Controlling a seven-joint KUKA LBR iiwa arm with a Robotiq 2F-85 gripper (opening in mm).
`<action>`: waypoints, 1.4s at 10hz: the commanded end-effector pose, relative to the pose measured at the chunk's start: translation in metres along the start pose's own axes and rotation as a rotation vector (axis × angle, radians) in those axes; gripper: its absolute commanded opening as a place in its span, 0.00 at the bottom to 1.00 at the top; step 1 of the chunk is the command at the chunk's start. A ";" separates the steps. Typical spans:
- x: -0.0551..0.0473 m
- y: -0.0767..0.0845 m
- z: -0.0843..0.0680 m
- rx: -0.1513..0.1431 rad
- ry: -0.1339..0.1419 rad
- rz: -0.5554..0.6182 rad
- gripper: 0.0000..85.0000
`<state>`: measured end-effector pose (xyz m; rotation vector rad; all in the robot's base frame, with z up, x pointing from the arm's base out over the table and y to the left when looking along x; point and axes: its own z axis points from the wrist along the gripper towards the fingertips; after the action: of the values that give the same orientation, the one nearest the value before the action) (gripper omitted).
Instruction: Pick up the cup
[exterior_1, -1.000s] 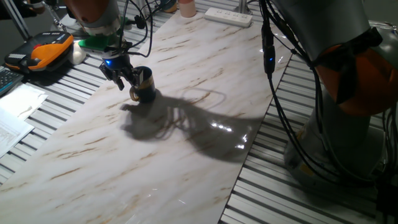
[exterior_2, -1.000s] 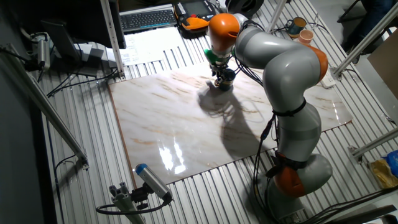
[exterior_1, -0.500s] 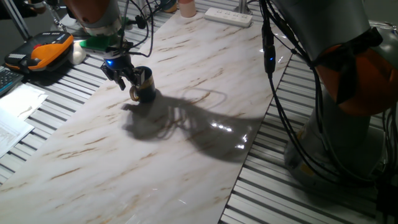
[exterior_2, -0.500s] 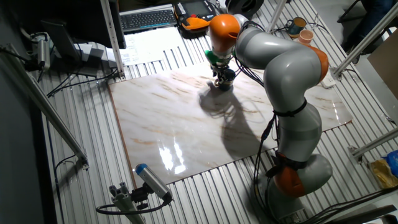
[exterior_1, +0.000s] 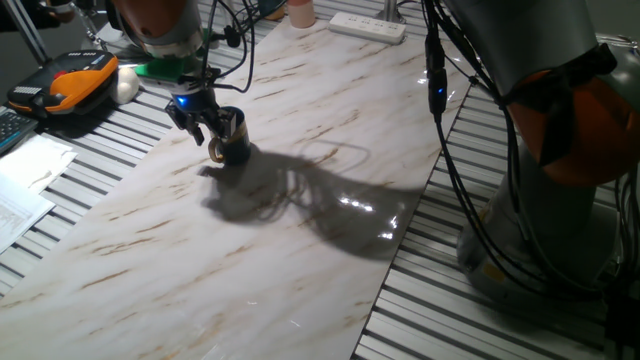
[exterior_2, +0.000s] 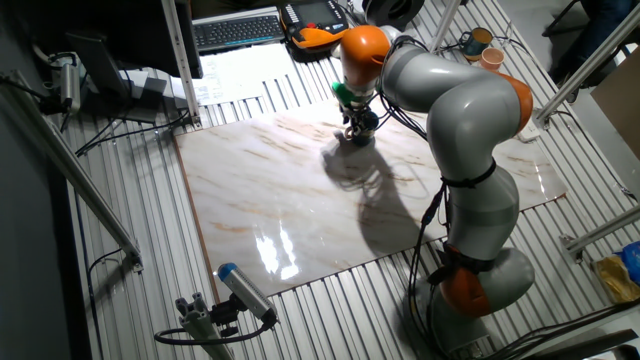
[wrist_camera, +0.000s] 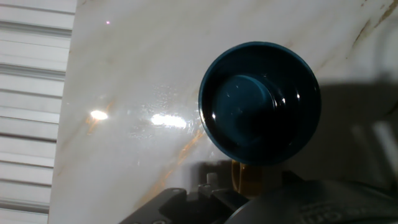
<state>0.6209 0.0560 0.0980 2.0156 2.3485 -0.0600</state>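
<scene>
Barely shifted since a second ago: gripper (exterior_1: 207, 127) nudged a touch to the right, cup still in place, apparently not lifted, near the marble tabletop's (exterior_1: 330, 200) far edge beside the slatted bench. Fingers set about the gold handle (wrist_camera: 244, 176), but cannot tell whether clamped or loose. Looks empty inside, only a glossy dark-blue bottom (wrist_camera: 249, 102) showing; lift left to do.
</scene>
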 end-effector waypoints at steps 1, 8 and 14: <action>0.000 0.000 0.000 0.000 0.001 0.003 0.60; -0.001 -0.002 0.002 0.018 -0.002 0.035 0.40; -0.002 -0.005 0.004 0.011 0.003 0.032 0.40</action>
<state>0.6162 0.0526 0.0940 2.0592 2.3225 -0.0686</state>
